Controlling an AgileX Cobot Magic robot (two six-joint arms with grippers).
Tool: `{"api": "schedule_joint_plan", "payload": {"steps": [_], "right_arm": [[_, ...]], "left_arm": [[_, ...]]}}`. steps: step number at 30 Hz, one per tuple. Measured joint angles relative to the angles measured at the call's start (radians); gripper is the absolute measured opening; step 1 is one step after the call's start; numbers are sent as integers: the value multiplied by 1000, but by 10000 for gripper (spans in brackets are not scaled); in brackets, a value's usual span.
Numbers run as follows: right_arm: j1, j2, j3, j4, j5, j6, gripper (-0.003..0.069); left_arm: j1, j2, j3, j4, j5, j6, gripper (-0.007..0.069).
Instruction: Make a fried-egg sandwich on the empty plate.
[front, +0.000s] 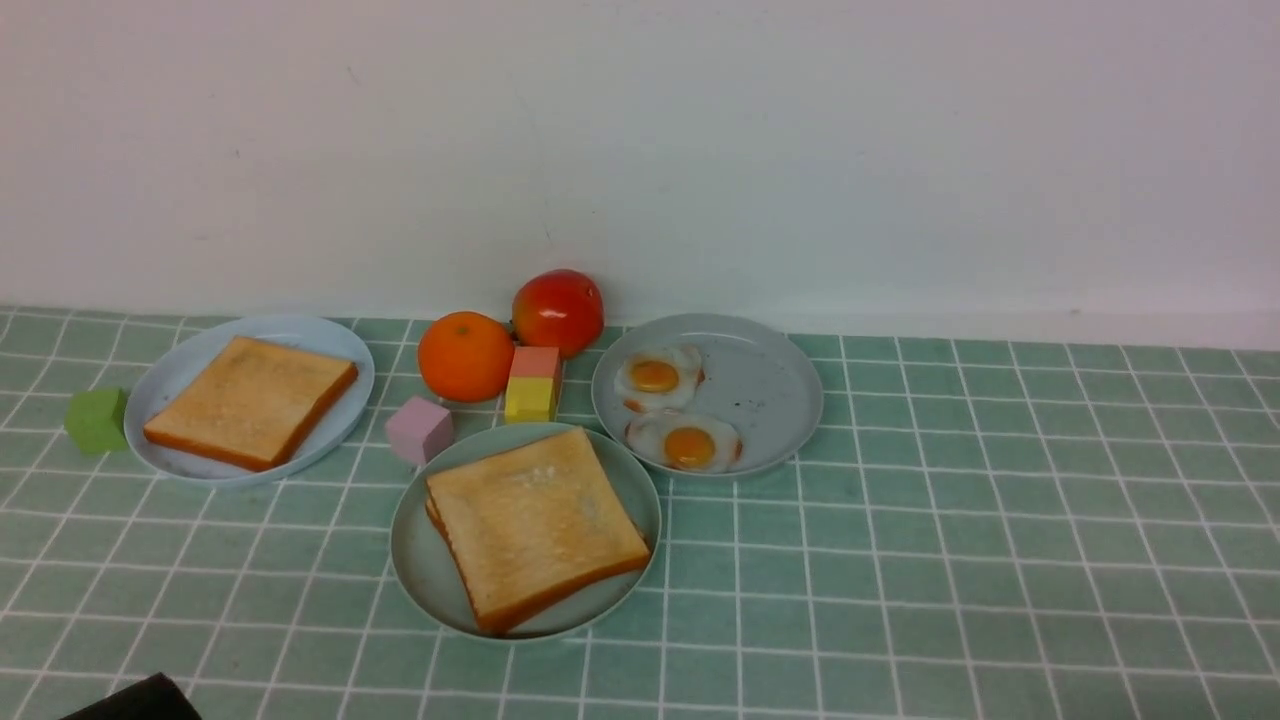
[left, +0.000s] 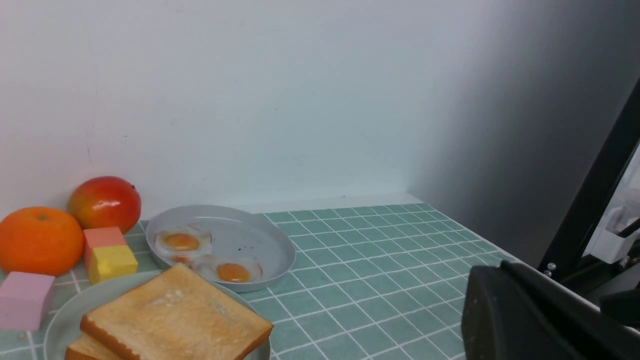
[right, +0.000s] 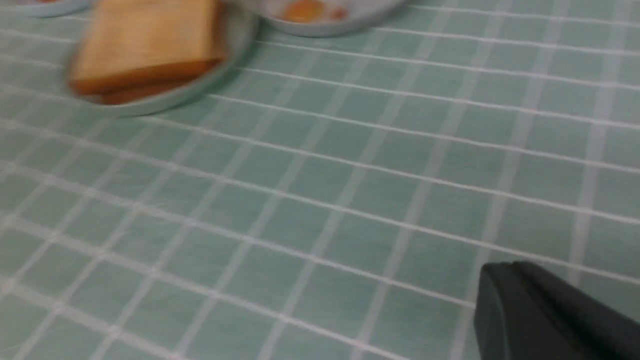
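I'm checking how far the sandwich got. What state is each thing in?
Mint plate: holds two stacked toast slices; no egg visible between them.
Grey plate: holds two fried eggs.
Left plate: holds one toast slice.
Left gripper: shut, empty.
Right gripper: shut, empty.
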Motion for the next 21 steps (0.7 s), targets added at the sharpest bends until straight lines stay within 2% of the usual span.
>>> {"api": "schedule_joint_plan", "payload": {"steps": [4, 8, 15, 21], "right_arm": [[-219, -115, 89, 54, -55, -97, -14], [-348, -207, 99, 150, -40, -262, -14], [-362, -213, 96, 289, -26, -457, -14], [-355, -213, 96, 301, -25, -475, -14]], "left_arm": [[0, 0, 1, 0, 0, 0, -13], [0, 0, 3, 0, 0, 0, -13], [0, 0, 3, 0, 6, 0, -13], [0, 0, 3, 0, 17, 0, -13]]}}
